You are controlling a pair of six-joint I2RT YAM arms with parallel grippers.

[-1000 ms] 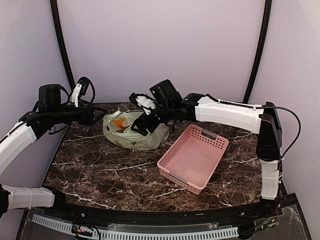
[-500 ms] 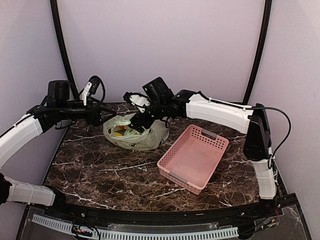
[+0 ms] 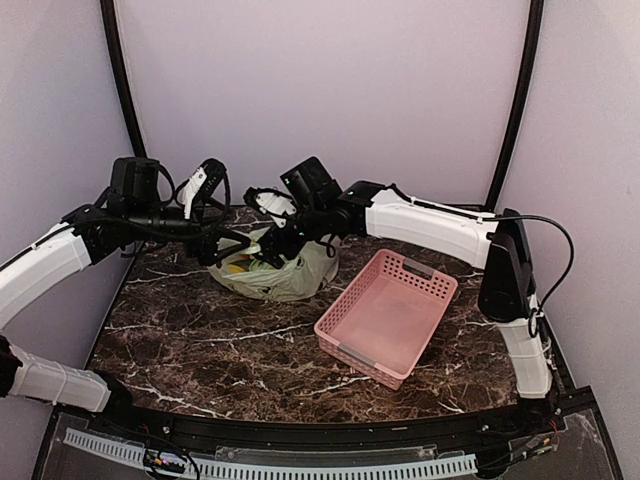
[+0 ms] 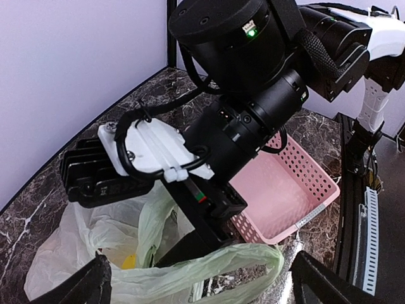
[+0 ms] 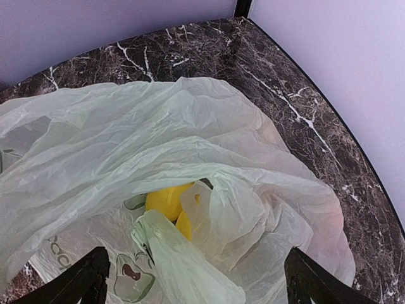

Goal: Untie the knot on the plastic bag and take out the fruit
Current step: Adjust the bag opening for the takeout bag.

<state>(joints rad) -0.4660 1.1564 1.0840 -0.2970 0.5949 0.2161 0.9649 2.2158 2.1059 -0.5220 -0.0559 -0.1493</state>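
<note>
White arms [image 3: 440, 225] outstretched, left claw [image 4: 202, 282], right claw [image 5: 193, 278] agape over plastic bag [image 3: 292, 282].

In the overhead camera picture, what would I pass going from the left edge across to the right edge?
The left arm's white forearm → plastic bag → pink basket → right arm's white lower segment.

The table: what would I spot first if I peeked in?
The left gripper and right gripper, both open, meet over a crumpled green bag at the back of the table. A yellow fruit peeks out of the bag, and an empty pink basket sits beside it.
</note>
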